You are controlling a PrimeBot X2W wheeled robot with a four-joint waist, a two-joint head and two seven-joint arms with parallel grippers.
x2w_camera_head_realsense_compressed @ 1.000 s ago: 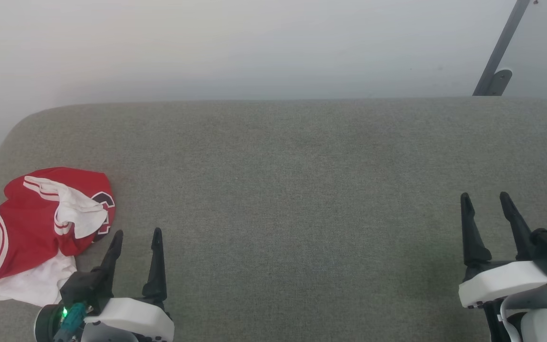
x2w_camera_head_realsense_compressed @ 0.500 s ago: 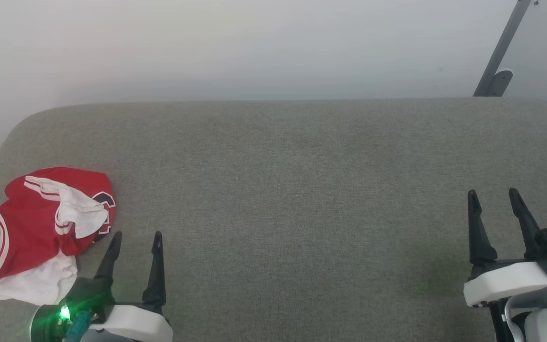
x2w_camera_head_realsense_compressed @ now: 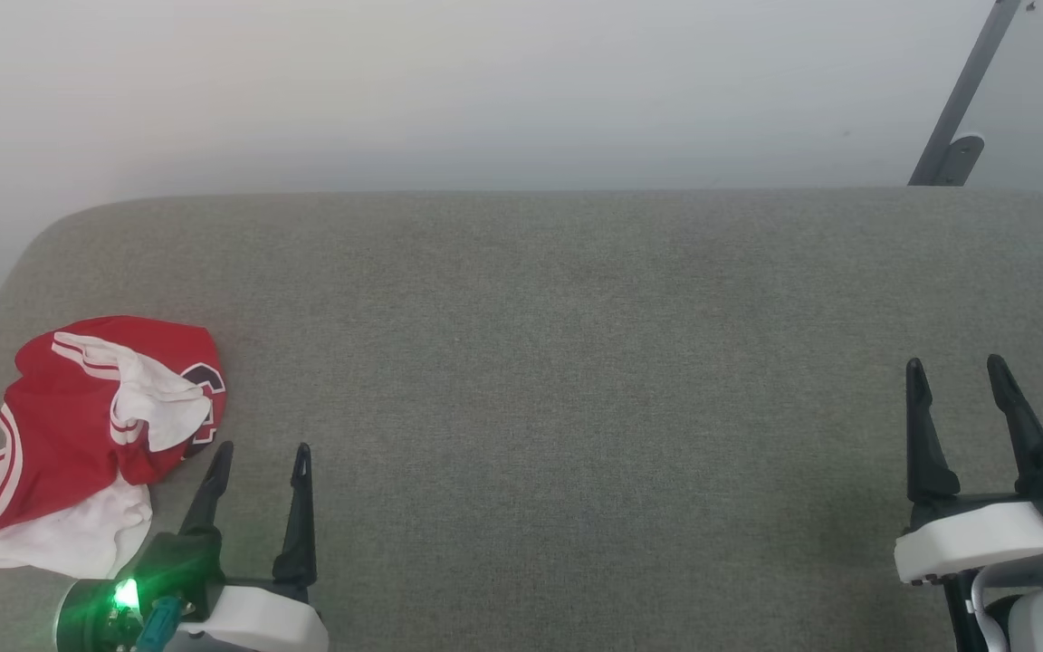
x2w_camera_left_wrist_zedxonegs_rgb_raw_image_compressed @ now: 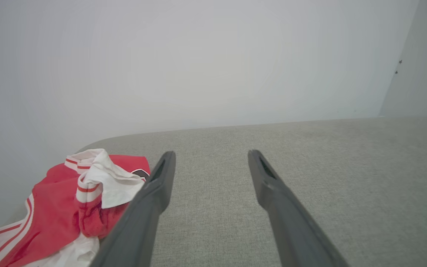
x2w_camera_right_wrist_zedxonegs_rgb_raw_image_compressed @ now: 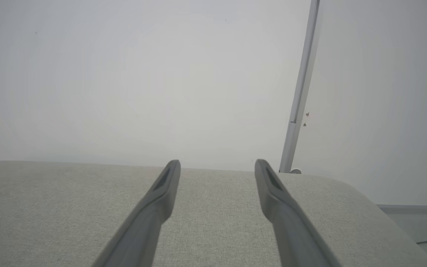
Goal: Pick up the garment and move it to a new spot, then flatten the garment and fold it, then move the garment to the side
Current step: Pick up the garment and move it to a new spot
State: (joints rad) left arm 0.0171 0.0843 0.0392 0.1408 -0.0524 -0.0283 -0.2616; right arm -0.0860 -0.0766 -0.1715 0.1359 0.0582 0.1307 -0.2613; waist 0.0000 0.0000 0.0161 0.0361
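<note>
The red garment [x2w_camera_head_realsense_compressed: 60, 435] lies crumpled at the near left of the grey cushioned surface [x2w_camera_head_realsense_compressed: 558, 362], with a white sleeve bunched on top and part of a black number print showing. In the left wrist view the garment [x2w_camera_left_wrist_zedxonegs_rgb_raw_image_compressed: 54, 211] sits left of the fingers. My left gripper [x2w_camera_head_realsense_compressed: 263, 450] stands open just right of the garment, nothing between its fingers. My right gripper [x2w_camera_head_realsense_compressed: 954, 364] is open and empty at the far right, over bare cushion; from its own wrist camera the right gripper [x2w_camera_right_wrist_zedxonegs_rgb_raw_image_compressed: 217, 163] points at the wall.
A white wall rises behind the surface. A grey metal pole [x2w_camera_head_realsense_compressed: 961, 100] leans at the back right, also visible as the pole [x2w_camera_right_wrist_zedxonegs_rgb_raw_image_compressed: 300, 92]. The cushion's rounded left corner [x2w_camera_head_realsense_compressed: 42, 235] drops to a strip of floor.
The whole head picture has drifted slightly right, so the camera moved. Both grippers have barely moved. The garment lies as before.
</note>
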